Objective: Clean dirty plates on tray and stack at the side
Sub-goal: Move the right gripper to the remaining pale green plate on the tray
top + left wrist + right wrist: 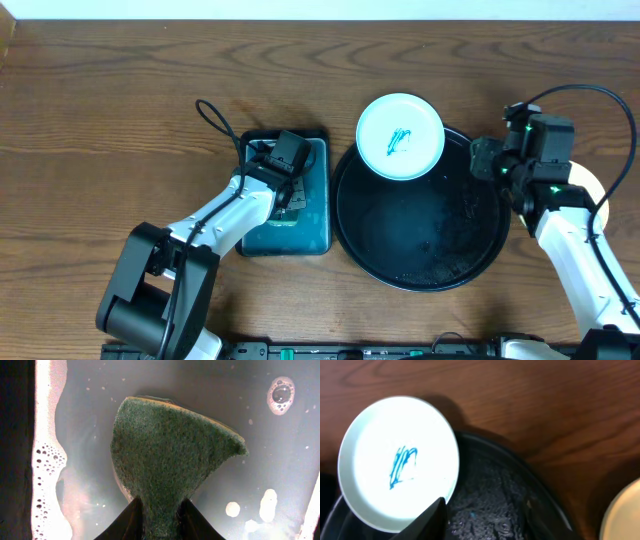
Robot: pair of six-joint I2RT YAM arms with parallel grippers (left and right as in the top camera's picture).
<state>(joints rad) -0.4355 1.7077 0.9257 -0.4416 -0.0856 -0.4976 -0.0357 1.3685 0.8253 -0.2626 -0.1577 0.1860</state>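
A pale mint-white plate [400, 136] with a teal scribble rests on the back left rim of the round black tray [420, 262]. In the right wrist view the plate [400, 460] lies left of my right gripper [485, 527], which is open over the wet tray floor [495, 505] with nothing between its fingers. From overhead, the right gripper [484, 160] hangs over the tray's right rim. My left gripper [285, 165] is shut on a green sponge [170, 460] above soapy water. A second, paler plate [592, 185] lies on the table right of the tray, partly hidden by the right arm.
A rectangular teal tray [312, 225] with foamy water [47, 460] stands left of the black tray, under the left gripper. The pale plate's edge [625, 515] shows at the lower right of the right wrist view. Bare wooden table [120, 110] stretches to the left and back.
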